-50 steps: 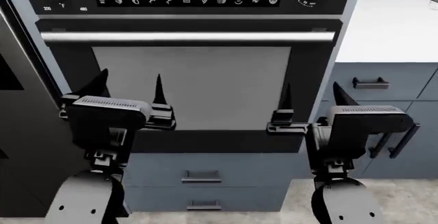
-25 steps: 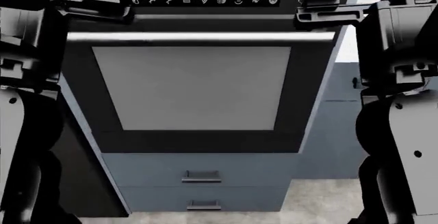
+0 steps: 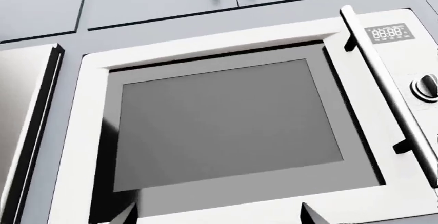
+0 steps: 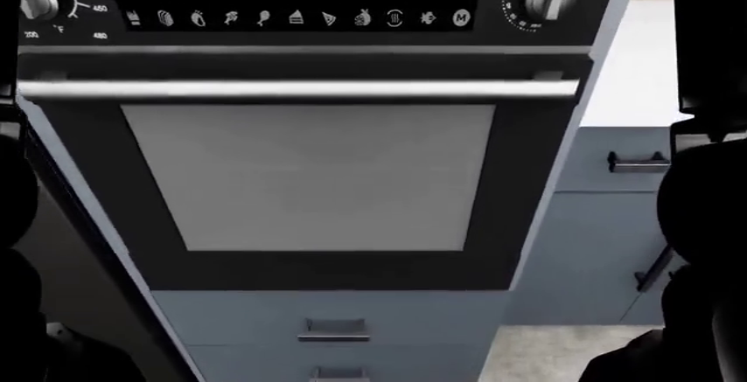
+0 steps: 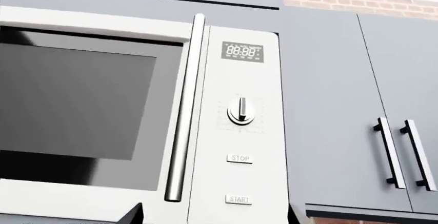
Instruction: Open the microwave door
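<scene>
Microwave [image 5: 137, 116] is white, its door [image 3: 226, 126] with dark glass shut, set in grey cabinets above the oven [image 4: 315, 172]. Its long steel handle [image 5: 183, 111] runs upright between glass and control panel [image 5: 239, 116]. Whether either arm's fingers are released or clenched I cannot tell.

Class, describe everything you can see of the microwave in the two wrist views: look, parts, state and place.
The microwave is white with a dark glass door, shut. A long silvery bar handle runs along the door's edge beside the control panel, which carries a digital display, one round knob and STOP and START buttons. It sits built into grey-blue cabinets. Nothing touches it.
</scene>
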Controlling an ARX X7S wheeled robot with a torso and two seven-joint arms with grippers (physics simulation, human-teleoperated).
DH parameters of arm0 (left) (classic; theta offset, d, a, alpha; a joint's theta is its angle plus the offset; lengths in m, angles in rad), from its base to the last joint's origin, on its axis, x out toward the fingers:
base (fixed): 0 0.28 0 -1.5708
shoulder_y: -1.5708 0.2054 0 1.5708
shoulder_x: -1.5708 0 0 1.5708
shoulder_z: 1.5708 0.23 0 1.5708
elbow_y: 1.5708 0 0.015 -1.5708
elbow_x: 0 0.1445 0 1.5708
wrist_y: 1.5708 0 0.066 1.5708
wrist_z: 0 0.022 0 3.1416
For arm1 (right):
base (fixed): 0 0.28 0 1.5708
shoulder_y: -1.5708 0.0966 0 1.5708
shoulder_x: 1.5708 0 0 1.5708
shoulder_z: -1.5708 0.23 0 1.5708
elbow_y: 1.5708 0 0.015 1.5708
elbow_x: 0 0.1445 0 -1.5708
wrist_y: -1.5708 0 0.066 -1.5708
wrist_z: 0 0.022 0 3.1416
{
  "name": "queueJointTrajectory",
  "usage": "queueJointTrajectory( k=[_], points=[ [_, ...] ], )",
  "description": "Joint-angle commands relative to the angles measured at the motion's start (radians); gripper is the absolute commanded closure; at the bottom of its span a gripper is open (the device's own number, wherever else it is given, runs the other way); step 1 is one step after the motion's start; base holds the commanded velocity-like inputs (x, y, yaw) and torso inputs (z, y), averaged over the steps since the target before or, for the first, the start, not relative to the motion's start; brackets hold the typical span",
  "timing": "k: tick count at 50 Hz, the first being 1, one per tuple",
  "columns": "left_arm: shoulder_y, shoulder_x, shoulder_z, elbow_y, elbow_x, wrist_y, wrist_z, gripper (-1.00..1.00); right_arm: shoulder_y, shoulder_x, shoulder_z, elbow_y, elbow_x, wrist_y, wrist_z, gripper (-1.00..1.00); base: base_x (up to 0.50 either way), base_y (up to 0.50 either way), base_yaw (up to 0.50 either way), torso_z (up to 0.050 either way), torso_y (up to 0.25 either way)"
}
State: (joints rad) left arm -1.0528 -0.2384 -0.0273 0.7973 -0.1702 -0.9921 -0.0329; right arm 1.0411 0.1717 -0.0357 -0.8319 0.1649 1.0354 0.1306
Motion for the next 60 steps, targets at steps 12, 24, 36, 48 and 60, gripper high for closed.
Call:
queueJointTrajectory(
  k=[12, 24, 36, 48, 60],
  points=[
    [-0.012, -0.011, 0.046, -0.015, 0.023, 0.045, -0.028, -1.00, -0.010, -0.003, 0.026, -0.002, 0.028, -0.005, 0.008, -1.00, 0.42, -0.12, 0.00, 0.000, 0.000],
    [-0.023, 0.006, -0.003, 0.016, -0.018, 0.023, -0.023, -1.00, -0.010, -0.007, 0.048, -0.026, 0.048, 0.029, 0.019, -1.00, 0.00, -0.39, 0.00, 0.000, 0.000],
    [-0.033, 0.000, -0.006, 0.024, -0.026, 0.020, -0.027, -1.00, -0.020, -0.008, 0.053, -0.031, 0.064, 0.033, 0.022, -1.00, -0.01, -0.24, 0.00, 0.000, 0.000],
    [-0.045, -0.007, 0.004, 0.027, -0.030, 0.009, -0.033, -1.00, -0.026, -0.010, 0.057, -0.027, 0.079, 0.033, 0.028, -1.00, -0.04, -0.50, 0.00, 0.000, 0.000],
    [-0.063, -0.004, 0.007, 0.022, -0.041, -0.025, -0.042, -1.00, -0.046, -0.009, 0.051, -0.016, 0.090, 0.014, 0.032, -1.00, -0.02, -0.49, 0.00, 0.000, 0.000]
  ],
)
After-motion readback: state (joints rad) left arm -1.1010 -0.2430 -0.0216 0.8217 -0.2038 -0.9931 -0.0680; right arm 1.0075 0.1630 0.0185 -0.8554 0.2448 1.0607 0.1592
